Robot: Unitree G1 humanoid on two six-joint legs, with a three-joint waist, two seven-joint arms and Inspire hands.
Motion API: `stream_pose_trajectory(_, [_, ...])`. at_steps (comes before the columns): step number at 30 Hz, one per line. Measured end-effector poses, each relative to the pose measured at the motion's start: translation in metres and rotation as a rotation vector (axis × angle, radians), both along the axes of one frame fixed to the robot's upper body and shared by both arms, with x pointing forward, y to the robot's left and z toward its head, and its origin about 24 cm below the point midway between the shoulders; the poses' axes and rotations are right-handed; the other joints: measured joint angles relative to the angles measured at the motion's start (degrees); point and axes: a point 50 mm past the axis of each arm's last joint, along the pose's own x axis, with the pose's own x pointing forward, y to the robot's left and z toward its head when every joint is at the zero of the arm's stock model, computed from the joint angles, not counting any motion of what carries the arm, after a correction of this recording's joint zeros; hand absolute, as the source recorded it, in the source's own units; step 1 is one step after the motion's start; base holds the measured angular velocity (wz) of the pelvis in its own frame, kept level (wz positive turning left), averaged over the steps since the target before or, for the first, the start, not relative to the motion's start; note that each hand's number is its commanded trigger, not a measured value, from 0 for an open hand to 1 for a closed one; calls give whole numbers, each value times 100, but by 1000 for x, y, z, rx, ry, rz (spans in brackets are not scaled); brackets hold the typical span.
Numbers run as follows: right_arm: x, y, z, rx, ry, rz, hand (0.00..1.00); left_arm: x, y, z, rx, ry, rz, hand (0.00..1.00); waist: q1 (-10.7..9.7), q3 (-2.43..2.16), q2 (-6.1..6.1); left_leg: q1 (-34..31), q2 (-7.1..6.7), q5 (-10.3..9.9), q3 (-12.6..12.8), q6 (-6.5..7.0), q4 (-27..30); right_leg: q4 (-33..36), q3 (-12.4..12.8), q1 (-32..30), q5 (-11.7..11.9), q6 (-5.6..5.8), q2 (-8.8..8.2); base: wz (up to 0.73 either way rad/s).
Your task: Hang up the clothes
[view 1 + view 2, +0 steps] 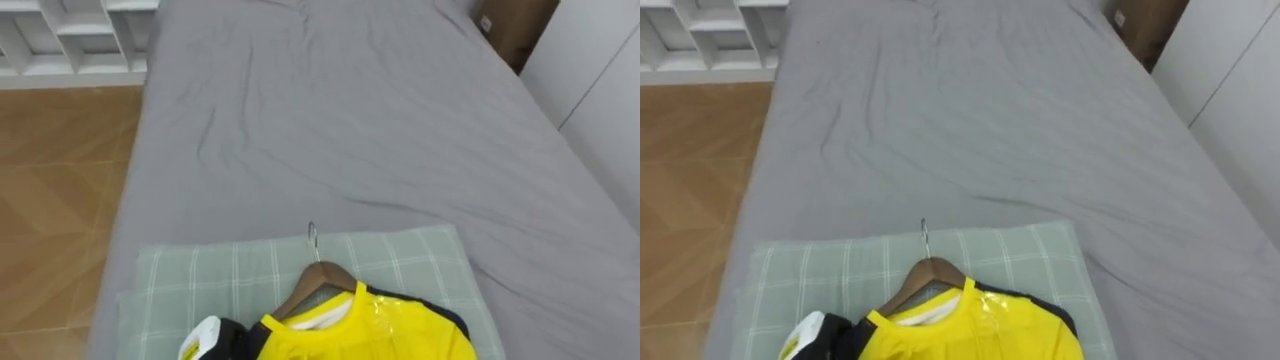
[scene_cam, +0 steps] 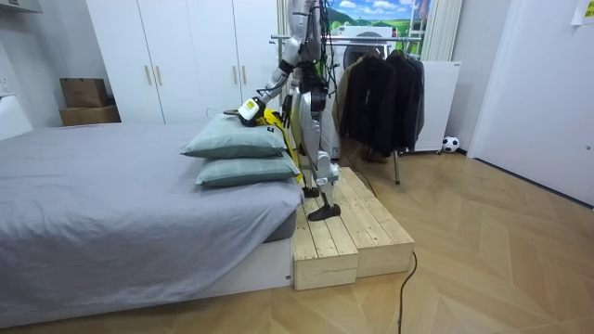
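A yellow shirt (image 1: pixel 370 330) with black and white trim sits on a wooden hanger (image 1: pixel 318 280) at the bottom of the eye views. The hanger's metal hook (image 1: pixel 312 238) points away from me, over a green checked pillow (image 1: pixel 200 275). In the room view I stand on a wooden platform (image 2: pixel 339 232) at the head of the bed. My left hand (image 2: pixel 248 110) reaches out above the two stacked pillows (image 2: pixel 232 139), and the yellow shirt (image 2: pixel 269 121) hangs by it. A clothes rail (image 2: pixel 371 37) with dark coats stands behind me.
The grey bed (image 1: pixel 380 130) stretches ahead of me. White wardrobes (image 2: pixel 186 56) and cardboard boxes (image 2: pixel 85 100) stand to its right, and a white shelf unit (image 1: pixel 70 35) and wooden floor to its left. A small ball (image 2: pixel 450 144) lies by the wall.
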Motion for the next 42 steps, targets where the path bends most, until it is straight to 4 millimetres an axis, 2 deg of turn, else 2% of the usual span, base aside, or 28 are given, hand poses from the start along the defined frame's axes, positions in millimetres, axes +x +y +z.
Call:
stream_pose_trajectory(6, [-8,-1,-1,28,11,-33,0,-2,2,4,-25,-35,12,100,8,-1,85,169,-42,-15,9,21,-13,-6,78,179,-78,53,-9,-3])
stream_pose_trajectory(7, [-10,-2,-1,33,12,-48,0,-3,1,4,-36,-42,11,100,17,-26,122,181,-41,-15,7,21,-27,0,76,184,-82,52,-5,0])
stream_pose_trajectory(9, [-11,-3,-1,35,11,-67,0,-5,1,6,-54,-58,21,100,16,-41,153,232,-39,-14,8,21,-23,53,77,192,-93,37,-5,-3])
stream_pose_trajectory(16, [-17,-5,-2,34,13,-92,0,-8,2,10,-136,-94,94,100,19,-63,193,414,-39,-17,-1,19,17,65,90,391,-144,49,-5,1])
stream_pose_trajectory(27, [-23,-7,-3,41,17,-128,0,-8,2,14,-187,-120,124,100,20,-57,206,616,-53,-33,-30,20,-60,15,76,604,-206,69,-6,1])
stream_pose_trajectory(34, [-26,-9,-3,46,10,-154,0,1,6,33,-235,-237,126,100,58,-42,242,730,-52,-36,-44,15,-63,-33,73,747,-212,77,-7,1])
stream_pose_trajectory(42, [-34,-11,-4,43,23,-186,0,-3,13,41,-256,-298,162,100,199,-43,239,830,-49,-40,0,9,-67,-11,92,827,-222,80,-6,-2])
